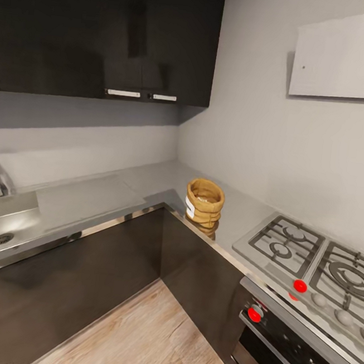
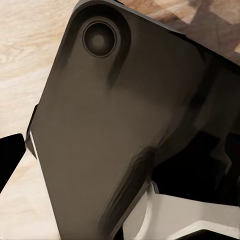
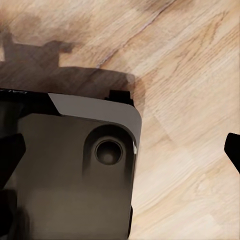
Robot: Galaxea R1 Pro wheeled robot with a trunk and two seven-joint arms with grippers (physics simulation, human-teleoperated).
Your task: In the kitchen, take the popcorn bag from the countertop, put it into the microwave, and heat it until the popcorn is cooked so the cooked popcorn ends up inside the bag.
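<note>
Popcorn bag [image 1: 204,202] seen upright at table [image 1: 148,181] corner, ahead, slightly right; right arm judged nearer. Tool states cannot be told.

The head camera is looking forward and down from standing height into the counter [image 1: 159,182] corner. Both wrist cameras are pointing down at the wooden floor [image 3: 195,100] (close over dark robot body panels [image 2: 115,135]), sharing that planking with the head view.
</note>
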